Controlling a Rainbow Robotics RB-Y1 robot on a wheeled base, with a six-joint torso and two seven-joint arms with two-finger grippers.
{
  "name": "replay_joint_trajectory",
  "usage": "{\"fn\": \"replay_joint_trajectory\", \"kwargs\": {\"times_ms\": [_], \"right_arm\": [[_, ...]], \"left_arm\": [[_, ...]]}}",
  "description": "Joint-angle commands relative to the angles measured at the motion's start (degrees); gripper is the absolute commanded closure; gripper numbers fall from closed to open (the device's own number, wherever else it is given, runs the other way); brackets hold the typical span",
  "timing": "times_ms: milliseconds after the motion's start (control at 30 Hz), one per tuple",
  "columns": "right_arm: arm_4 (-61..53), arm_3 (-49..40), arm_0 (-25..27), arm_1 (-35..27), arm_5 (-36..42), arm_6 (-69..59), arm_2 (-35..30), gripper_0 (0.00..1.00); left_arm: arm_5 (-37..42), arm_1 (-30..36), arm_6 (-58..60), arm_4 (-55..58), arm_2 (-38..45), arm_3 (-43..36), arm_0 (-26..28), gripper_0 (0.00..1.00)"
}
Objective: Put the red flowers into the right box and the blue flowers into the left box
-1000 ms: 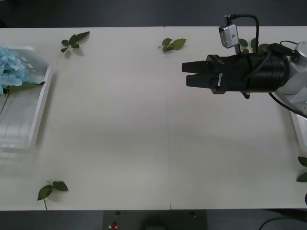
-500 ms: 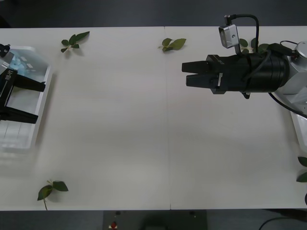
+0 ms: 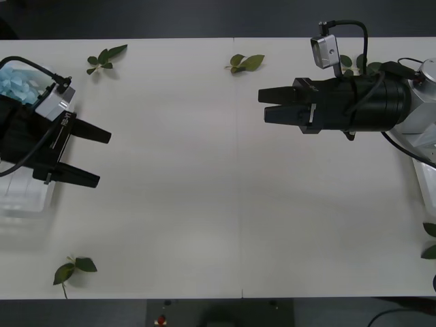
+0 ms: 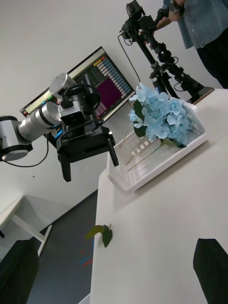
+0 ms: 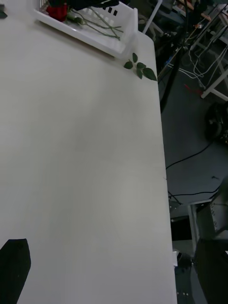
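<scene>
The blue flowers point(image 4: 161, 116) lie heaped at one end of the left box point(image 4: 156, 164), heads bunched together and thin stems running along the tray floor; in the front view a patch of them point(image 3: 17, 80) shows behind the left arm at the desk's point(image 3: 231, 177) left edge. The red flowers point(image 5: 57, 8) sit in the right box point(image 5: 102, 35) at the far right of the desk, one red bloom and a few green stems showing over the rim. No flower lies loose on the open desk; what is scattered there are leaf sprigs point(image 3: 105, 58), near the back edge and at the front left corner.

The left gripper point(image 3: 85, 155) hangs over the inner edge of the left box, pointing toward the middle of the desk, jaws spread wide and holding nothing. The right gripper point(image 3: 262, 104) hovers above the right half of the desk, pointing left, jaws almost fully open, also empty.

Judging from how things lie, the sorting looks finished, or very nearly so: blue in the left box, red in the right, both arms empty. The step in hand reads as the left arm reaching in over its box from the left edge. How many blooms each box holds cannot be counted here, so the next move calls for a check that no flower is left outside a tray; if none is, both arms need only draw clear of the desk.
</scene>
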Motion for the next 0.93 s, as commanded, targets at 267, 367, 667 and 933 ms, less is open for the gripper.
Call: {"fn": "replay_joint_trajectory", "kwargs": {"times_ms": [267,367,667,933], "right_arm": [[-0.5,-1.3,-1.8,-0.9,0.4,0.4,-0.9,0.05],[-0.5,-1.3,-1.8,-0.9,0.4,0.4,-0.9,0.05],[-0.5,-1.3,-1.8,-0.9,0.4,0.4,-0.9,0.05],[-0.5,-1.3,-1.8,-0.9,0.4,0.4,-0.9,0.05]], "left_arm": [[-7.6,-0.1,0.5,0.4,-1.5,-0.7,-6.4,0.0],[-7.7,-1.2,0.5,0.4,-1.5,-0.7,-6.4,0.0],[-7.7,-1.6,0.5,0.3,-1.5,-0.7,-6.3,0.0],[-7.7,-1.6,0.5,0.3,-1.5,-0.7,-6.3,0.0]]}}
